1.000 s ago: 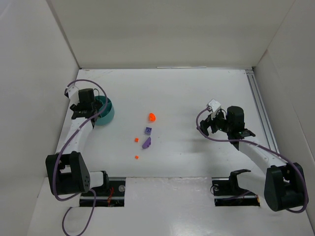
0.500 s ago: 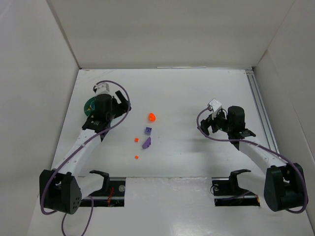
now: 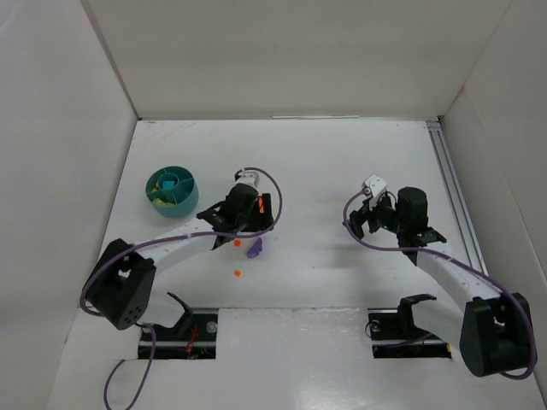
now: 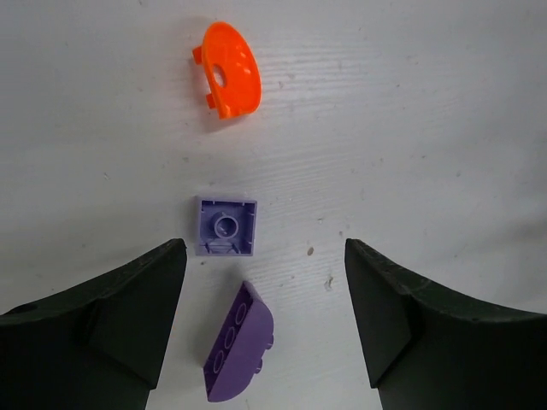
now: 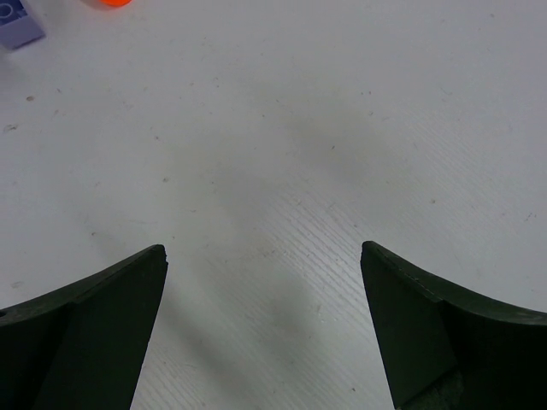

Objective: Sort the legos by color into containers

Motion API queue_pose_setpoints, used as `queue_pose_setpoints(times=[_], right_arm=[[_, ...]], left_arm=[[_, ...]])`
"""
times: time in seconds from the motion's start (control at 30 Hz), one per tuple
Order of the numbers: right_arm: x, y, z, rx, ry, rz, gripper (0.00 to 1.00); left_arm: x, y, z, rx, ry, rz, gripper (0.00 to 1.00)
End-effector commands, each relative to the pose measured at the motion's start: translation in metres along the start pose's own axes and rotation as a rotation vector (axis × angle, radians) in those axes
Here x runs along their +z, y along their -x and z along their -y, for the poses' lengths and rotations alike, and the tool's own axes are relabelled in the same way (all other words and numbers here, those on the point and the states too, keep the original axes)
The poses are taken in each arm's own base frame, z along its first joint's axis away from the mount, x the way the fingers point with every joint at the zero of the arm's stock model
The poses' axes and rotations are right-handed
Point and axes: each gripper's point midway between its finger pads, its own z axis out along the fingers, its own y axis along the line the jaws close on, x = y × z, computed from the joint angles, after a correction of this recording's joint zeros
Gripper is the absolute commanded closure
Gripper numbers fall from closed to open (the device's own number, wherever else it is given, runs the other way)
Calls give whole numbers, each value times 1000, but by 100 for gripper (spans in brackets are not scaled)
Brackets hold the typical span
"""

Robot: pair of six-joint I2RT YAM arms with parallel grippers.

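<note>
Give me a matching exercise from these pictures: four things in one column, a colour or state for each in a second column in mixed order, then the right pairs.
Column one:
1. tub
2. square brick
3. half-round piece
4. right gripper

Column two:
A. orange
B. open, with nothing between its fingers
C. teal
D. purple

Pairs: 1-C, 2-D, 3-A, 4-B
</note>
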Motion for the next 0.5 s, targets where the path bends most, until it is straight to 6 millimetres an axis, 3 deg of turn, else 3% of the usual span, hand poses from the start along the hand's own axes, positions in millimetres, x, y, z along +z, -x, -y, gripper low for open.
queue_pose_setpoints(times=[0.0, 0.2, 0.47], right_arm=[[-2, 14, 3, -22, -12, 59, 1], [-4, 11, 6, -18, -29, 55, 1], [-4, 11, 8, -18, -38, 53, 1]], left_arm=[[13, 3, 6, 29, 49, 9, 29], [25, -7, -14, 36, 243, -16, 34], [34, -7, -14, 42, 263, -23, 45]])
